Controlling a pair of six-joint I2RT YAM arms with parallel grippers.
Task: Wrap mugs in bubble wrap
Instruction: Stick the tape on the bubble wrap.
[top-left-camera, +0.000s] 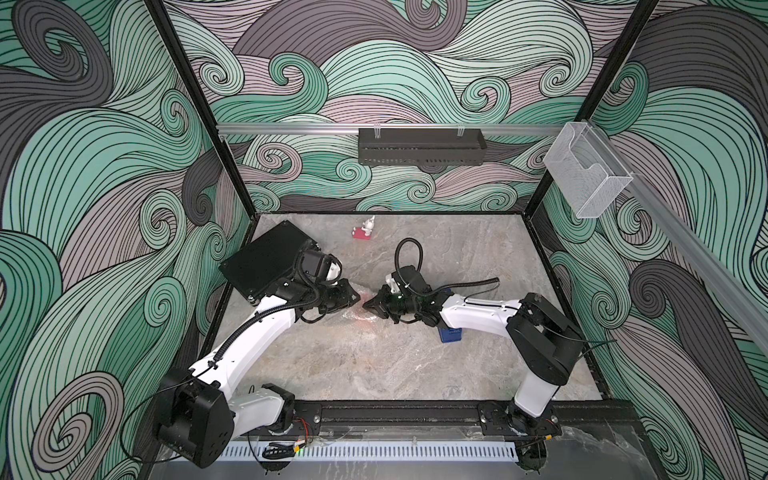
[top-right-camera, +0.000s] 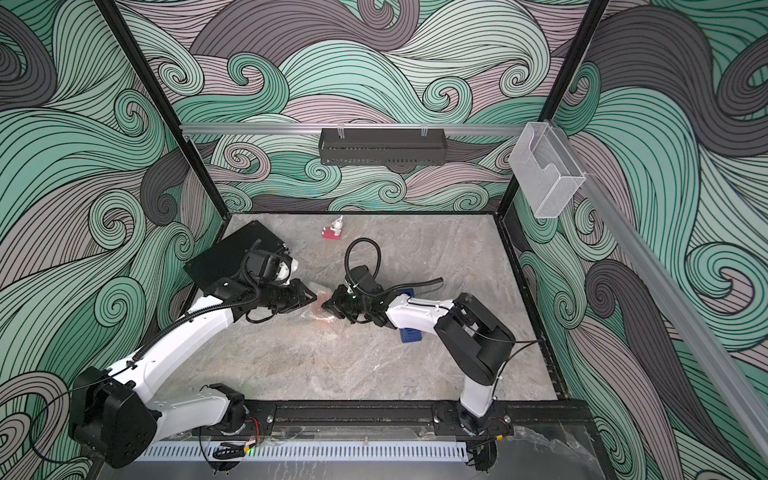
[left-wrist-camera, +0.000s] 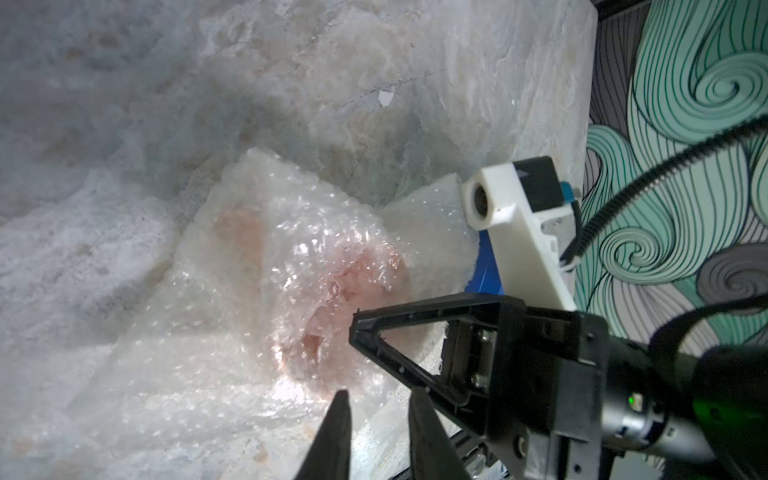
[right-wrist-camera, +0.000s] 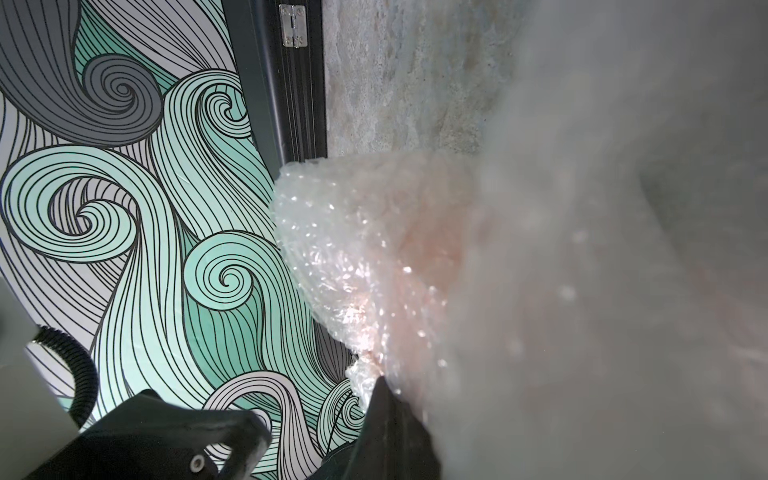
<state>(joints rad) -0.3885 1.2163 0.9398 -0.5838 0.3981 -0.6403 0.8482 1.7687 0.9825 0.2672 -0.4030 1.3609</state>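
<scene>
On a gray stone table (top-left-camera: 374, 365), the left gripper (left-wrist-camera: 378, 399) is reaching in from the left. Its fingers are standing slightly apart with bubble wrap (left-wrist-camera: 257, 232) between them, and it is unclear whether they are gripping it. The orange mug (left-wrist-camera: 328, 299) is showing faintly through the wrap, bundled between both grippers. The right gripper (top-left-camera: 366, 306) is closed, pinching the wrap at the bundle's right side.

One mug (left-wrist-camera: 332, 299), one bubble wrap (left-wrist-camera: 187, 374), one figurine (top-left-camera: 365, 230), one blue dispenser (top-left-camera: 451, 334)
</scene>
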